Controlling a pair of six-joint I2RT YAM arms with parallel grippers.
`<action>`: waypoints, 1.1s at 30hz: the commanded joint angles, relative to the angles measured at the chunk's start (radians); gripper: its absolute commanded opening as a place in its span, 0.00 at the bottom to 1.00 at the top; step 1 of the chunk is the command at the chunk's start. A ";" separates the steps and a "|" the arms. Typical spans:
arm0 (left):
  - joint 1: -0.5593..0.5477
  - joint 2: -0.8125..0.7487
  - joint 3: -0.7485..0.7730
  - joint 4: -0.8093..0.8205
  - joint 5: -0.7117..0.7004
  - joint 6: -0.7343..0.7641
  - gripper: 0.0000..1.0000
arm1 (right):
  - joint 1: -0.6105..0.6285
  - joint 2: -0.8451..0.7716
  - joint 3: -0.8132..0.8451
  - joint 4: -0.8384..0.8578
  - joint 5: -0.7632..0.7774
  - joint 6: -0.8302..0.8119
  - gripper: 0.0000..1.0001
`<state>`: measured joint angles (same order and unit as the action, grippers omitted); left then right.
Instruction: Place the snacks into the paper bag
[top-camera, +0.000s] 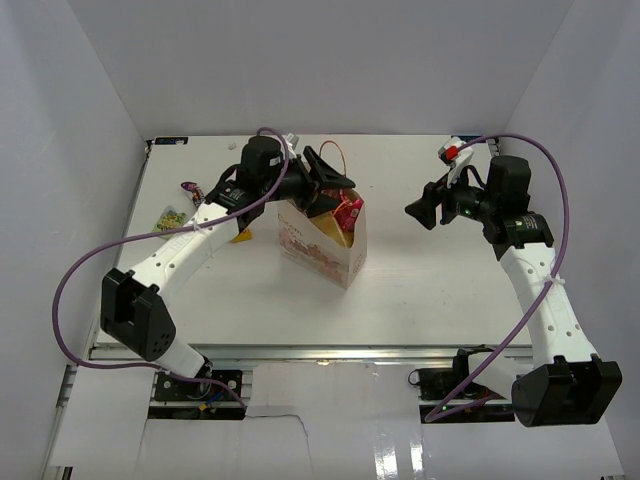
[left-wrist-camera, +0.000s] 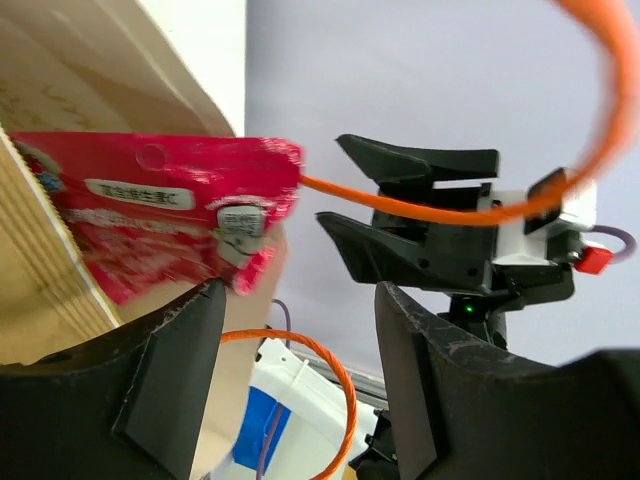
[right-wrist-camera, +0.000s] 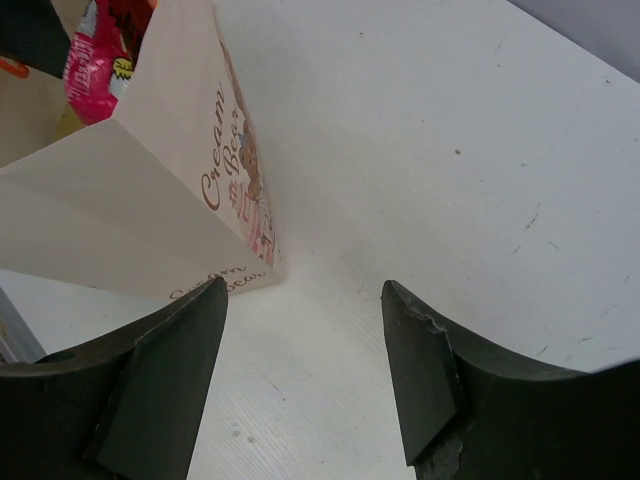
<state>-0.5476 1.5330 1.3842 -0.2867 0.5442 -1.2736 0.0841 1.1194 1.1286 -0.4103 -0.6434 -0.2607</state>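
Note:
The beige paper bag (top-camera: 318, 245) stands upright mid-table, with orange handles (top-camera: 333, 152) and a reddish drawing on its side. A red-pink packet (top-camera: 348, 210) sticks out of its open top, with something yellow under it. My left gripper (top-camera: 335, 183) is open and empty just above the bag's mouth. In the left wrist view (left-wrist-camera: 300, 290) the packet (left-wrist-camera: 150, 215) lies close by and an orange handle loop (left-wrist-camera: 345, 400) shows between the fingers, ungripped. My right gripper (top-camera: 424, 211) is open and empty to the right of the bag. In the right wrist view (right-wrist-camera: 305, 290) it is over bare table beside the bag (right-wrist-camera: 150, 190).
A purple packet (top-camera: 190, 187) and a light green packet (top-camera: 170, 213) lie on the table at the far left. A small yellow packet (top-camera: 241, 235) lies partly under my left arm. White walls enclose the table on three sides.

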 joint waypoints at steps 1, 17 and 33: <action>-0.005 0.001 0.073 0.024 0.025 0.037 0.72 | -0.007 0.002 0.007 0.044 -0.012 0.011 0.69; 0.153 -0.132 0.193 -0.070 -0.038 0.374 0.72 | -0.006 -0.007 0.095 0.005 -0.278 -0.178 0.69; 0.316 -0.452 -0.456 -0.283 -0.693 0.691 0.85 | 0.515 0.225 0.499 -0.025 0.111 -0.187 0.67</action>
<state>-0.2844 0.9676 0.9821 -0.6060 -0.1341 -0.6453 0.5472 1.2709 1.5501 -0.4328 -0.6876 -0.4423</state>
